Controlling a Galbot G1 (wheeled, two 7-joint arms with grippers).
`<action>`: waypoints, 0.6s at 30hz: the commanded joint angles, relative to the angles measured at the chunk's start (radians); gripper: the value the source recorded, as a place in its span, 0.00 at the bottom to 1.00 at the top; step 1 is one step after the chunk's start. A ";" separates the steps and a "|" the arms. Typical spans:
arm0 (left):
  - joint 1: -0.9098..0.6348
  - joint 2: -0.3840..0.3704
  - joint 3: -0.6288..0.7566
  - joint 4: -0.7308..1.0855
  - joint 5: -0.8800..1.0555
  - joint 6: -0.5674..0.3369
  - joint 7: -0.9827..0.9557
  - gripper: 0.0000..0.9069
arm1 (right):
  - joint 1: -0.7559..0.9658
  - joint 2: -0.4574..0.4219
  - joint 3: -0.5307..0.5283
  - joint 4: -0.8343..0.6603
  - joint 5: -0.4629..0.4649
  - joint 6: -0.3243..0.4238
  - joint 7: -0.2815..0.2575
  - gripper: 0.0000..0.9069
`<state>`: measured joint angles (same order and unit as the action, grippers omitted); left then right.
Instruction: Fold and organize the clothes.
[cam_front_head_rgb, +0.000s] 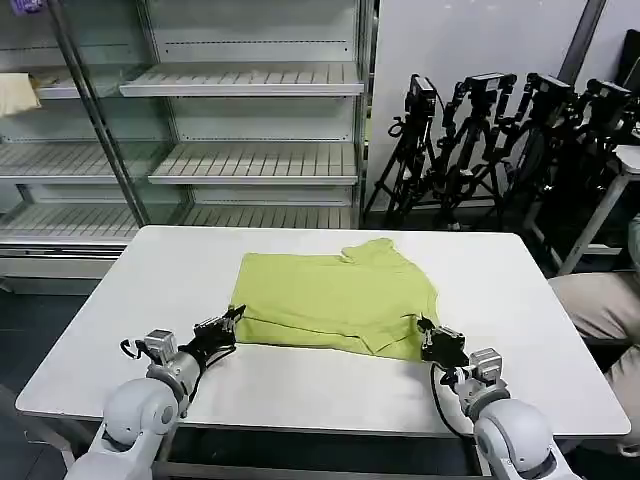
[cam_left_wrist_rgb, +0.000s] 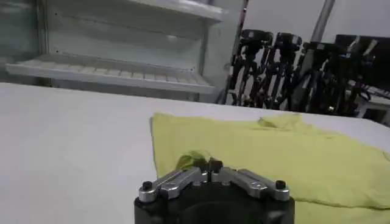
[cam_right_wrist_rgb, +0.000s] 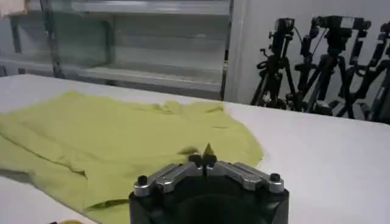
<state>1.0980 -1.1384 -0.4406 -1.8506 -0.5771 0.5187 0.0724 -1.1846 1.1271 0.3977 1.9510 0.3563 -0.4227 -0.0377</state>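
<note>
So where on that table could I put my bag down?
Bare table lies left of the green T-shirt, right of it, and behind it. The near edge is crowded: the left gripper and right gripper pinch the shirt's corners.

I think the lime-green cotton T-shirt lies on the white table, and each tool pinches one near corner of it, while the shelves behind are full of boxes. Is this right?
Not quite. The metal shelves are bare, as the head view shows. The rest holds: the lime-green cotton T-shirt lies on the white table, with the left tool and right tool each pinching a near corner.
</note>
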 joint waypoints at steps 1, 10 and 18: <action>-0.030 0.013 0.014 0.028 -0.005 0.003 0.001 0.00 | 0.036 0.003 -0.011 -0.024 -0.003 0.017 -0.018 0.00; -0.041 0.018 0.009 0.060 0.003 -0.001 0.008 0.00 | 0.052 0.004 -0.026 -0.063 -0.016 0.014 -0.018 0.00; -0.043 0.016 0.014 0.083 0.023 -0.002 0.012 1.00 | 0.096 -0.002 -0.056 -0.095 -0.031 -0.007 0.010 1.00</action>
<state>1.0614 -1.1260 -0.4286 -1.7843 -0.5517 0.5175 0.0820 -1.1166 1.1270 0.3570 1.8808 0.3362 -0.4190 -0.0410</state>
